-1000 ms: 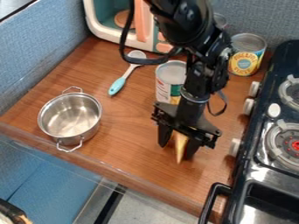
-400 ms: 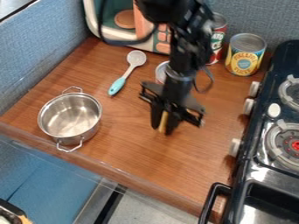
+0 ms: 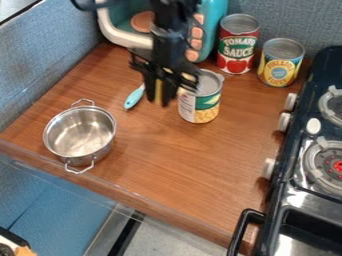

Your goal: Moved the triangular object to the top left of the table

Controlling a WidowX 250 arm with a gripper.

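In the camera view, the pincer (image 3: 157, 102) is closed on the yellowish triangular object (image 3: 159, 91), holding it over the tabletop (image 3: 160, 167), between the turquoise-handled spoon (image 3: 134, 97) and the green-and-yellow can (image 3: 200, 104).

My arm (image 3: 168, 31) in from top edge of view, L of ctr, hanging near vert. Cable (image 3: 85, 6) bowed out at upper L. Wrist (image 3: 167, 52) above gripper (image 3: 159, 99), which sits upper-L of ctr in view, pointing down w/ slight tilt. Fingers (image 3: 149, 90) side by side, tips down, closed on a load, narrow gap btwn. Edges blurred; fine detail n/a.
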